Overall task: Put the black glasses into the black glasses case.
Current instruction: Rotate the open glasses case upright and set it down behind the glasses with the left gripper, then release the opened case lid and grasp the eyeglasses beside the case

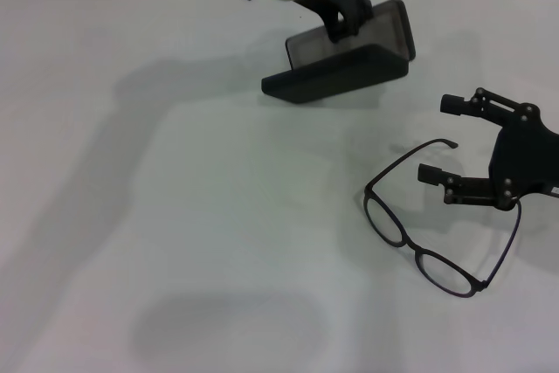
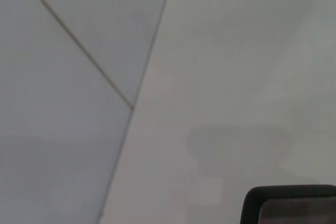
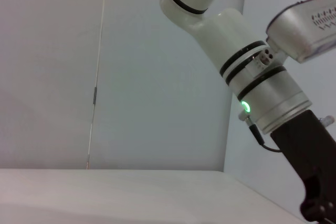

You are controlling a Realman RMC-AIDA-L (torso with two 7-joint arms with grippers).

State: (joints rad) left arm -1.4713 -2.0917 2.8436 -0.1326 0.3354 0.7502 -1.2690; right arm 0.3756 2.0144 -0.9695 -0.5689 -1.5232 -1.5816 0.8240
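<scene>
I'm watching my right gripper (image 1: 441, 139) hovering with its fingers spread wide, well above the black glasses (image 1: 417, 226) — they're lying unfolded on the white table (image 1: 175, 216). My left gripper (image 1: 342, 19) is gripping the raised lid of the black glasses case (image 1: 341, 67), farther back and well apart.

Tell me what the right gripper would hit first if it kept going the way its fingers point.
Probably not the black glasses: the open right gripper points nearly level toward the robot's left, and would pass well above them. Depth is unclear.
</scene>
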